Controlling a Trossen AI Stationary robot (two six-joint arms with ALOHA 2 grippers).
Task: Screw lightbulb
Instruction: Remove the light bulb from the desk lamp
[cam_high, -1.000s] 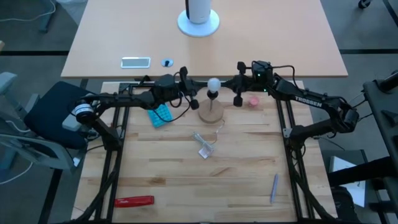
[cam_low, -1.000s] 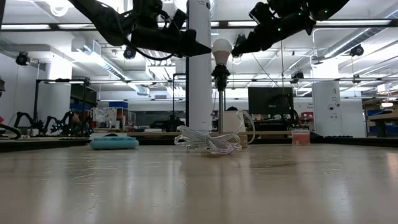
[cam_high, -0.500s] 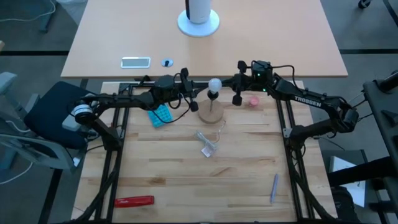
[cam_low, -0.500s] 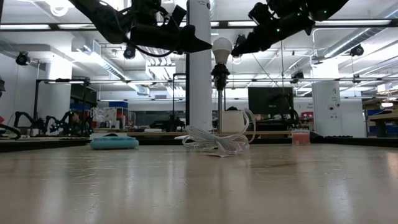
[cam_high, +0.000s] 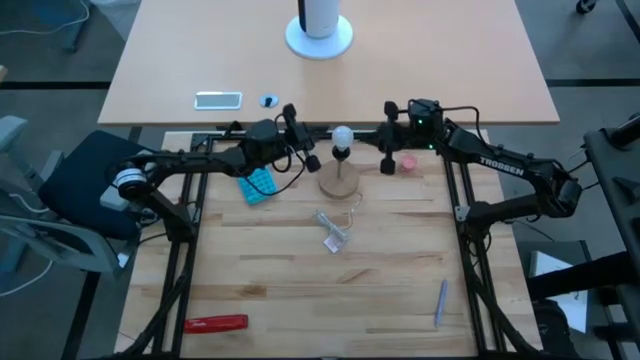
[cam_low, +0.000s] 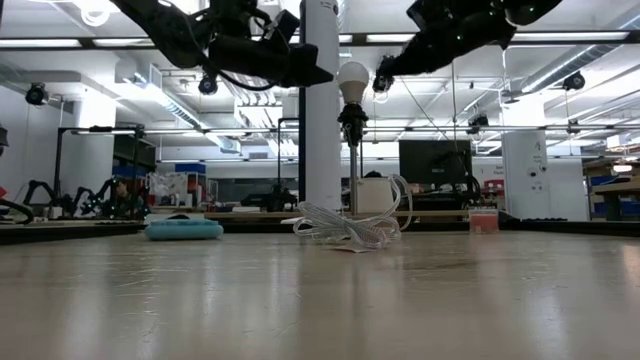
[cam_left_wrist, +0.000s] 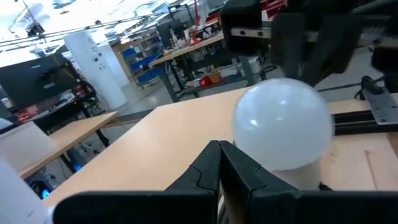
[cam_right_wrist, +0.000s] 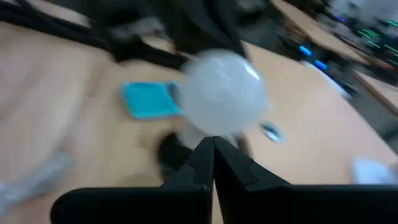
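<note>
The lightbulb (cam_high: 342, 134), a small white globe, stands upright in a dark socket (cam_low: 352, 118) on a thin post that rises from a round wooden disc (cam_high: 339, 181). My left gripper (cam_high: 311, 160) is shut; its tips (cam_low: 328, 75) are level with the globe on its left side, and the lightbulb (cam_left_wrist: 283, 124) fills its wrist view just past the fingers. My right gripper (cam_high: 385, 160) is also shut and sits right of the globe, its tips (cam_low: 381, 80) a small gap away. The lightbulb (cam_right_wrist: 224, 93) shows beyond its fingers. My left gripper's shut fingertips (cam_left_wrist: 219, 155) come level from the table's left at the lower left of the lightbulb's globe (cam_left_wrist: 249, 146). Whether they touch it, I cannot tell.
A blue block (cam_high: 257, 185) lies left of the disc and a pink-red round thing (cam_high: 407, 160) right of it. A coiled white cord with a tag lies nearer. A red tool (cam_high: 215, 323) and a pen (cam_high: 441, 301) lie near the front edge.
My right gripper has drawn slightly away from the globe. My left gripper has swung a little at the wrist. In the low view the white cord on the table has shifted a little sideways.
</note>
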